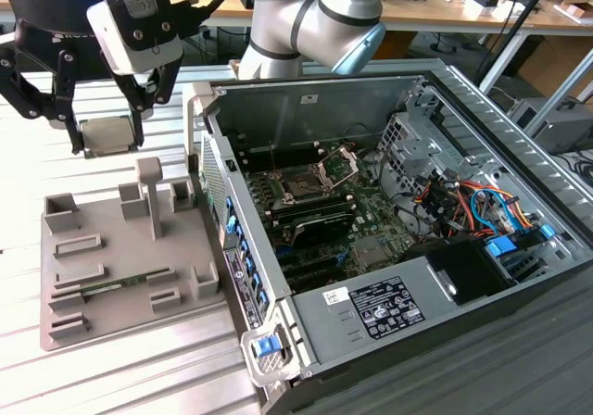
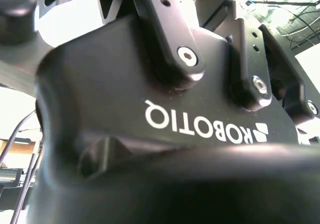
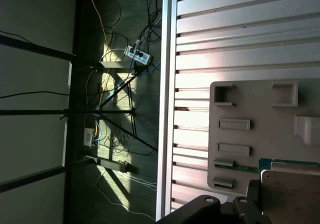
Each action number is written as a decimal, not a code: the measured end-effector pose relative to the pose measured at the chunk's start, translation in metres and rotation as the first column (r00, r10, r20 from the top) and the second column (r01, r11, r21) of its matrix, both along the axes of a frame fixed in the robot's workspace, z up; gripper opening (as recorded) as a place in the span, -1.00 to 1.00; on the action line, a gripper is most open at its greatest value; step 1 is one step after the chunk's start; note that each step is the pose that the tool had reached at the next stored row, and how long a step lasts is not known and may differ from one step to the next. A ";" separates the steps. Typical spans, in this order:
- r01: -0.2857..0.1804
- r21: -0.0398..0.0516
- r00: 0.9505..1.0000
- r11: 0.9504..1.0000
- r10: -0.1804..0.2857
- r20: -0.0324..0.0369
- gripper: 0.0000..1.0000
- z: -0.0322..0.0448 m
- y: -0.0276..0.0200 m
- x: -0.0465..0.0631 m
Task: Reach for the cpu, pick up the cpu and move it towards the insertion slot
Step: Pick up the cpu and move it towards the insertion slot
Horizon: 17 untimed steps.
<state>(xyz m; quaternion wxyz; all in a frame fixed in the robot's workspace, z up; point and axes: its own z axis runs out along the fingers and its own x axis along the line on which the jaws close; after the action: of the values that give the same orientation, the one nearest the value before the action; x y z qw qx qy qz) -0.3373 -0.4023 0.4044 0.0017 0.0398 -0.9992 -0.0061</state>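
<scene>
In the exterior view my gripper [image 1: 106, 144] hangs at the far left, above the slatted table and just beyond the grey tray [image 1: 120, 267]. It is shut on the cpu [image 1: 104, 133], a small whitish-silver square with a green rim held between the two black fingers. The cpu [image 3: 292, 194] also appears in the first wrist view, next to a dark finger [image 3: 250, 196]. The insertion slot [image 1: 303, 189], a dark square socket with its silver frame [image 1: 338, 167] swung up, lies on the board inside the open computer case, well to the exterior view's right of the gripper.
The grey tray carries raised holders, a post [image 1: 150, 193] and a thin green memory stick [image 1: 116, 286]. The case wall [image 1: 208, 146] stands between the gripper and the socket. Cables and drive cages [image 1: 463, 202] crowd the case's far side. The table edge [image 3: 167, 104] drops to a floor with cables.
</scene>
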 end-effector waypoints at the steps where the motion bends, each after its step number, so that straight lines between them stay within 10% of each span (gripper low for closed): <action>1: 0.000 0.000 1.000 1.000 0.000 0.000 0.10 0.0000 0.0000 0.000; 17: 0.000 0.000 1.000 1.000 0.000 0.000 0.10 0.0000 0.0000 0.009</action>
<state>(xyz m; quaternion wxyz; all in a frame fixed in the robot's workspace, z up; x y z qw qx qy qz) -0.3279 -0.4023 0.4044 0.0016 0.0397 -0.9992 -0.0061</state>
